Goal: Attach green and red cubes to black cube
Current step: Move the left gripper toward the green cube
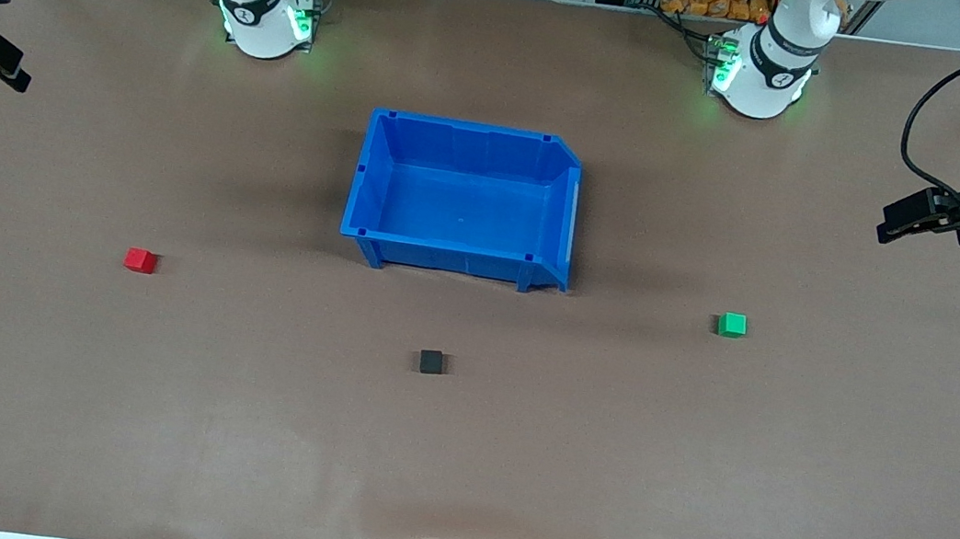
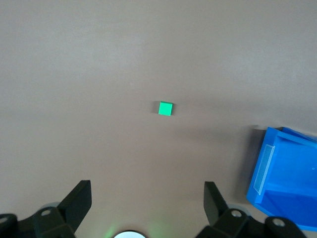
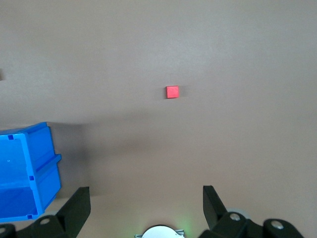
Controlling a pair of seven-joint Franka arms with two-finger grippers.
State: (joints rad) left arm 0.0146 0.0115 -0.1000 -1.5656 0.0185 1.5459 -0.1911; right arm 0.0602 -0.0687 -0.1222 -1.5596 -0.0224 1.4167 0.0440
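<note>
Apart still, three cubes lay on the brown table [image 1: 55, 399].
Nearest the front camera sat the black cube [image 1: 431, 361], the blue bin [image 1: 462, 198] farther back; the red cube [image 1: 139, 260] lay toward the right arm's end, the green cube [image 1: 731, 324] toward the left arm's. The left end effector [image 2: 147, 198] and right end effector [image 3: 144, 201] hung released, empty, over the table's ends.

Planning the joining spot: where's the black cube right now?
In the front view, the black cube sits alone on the table, nearer the camera than the blue bin, roughly between the red cube and green cube.
</note>
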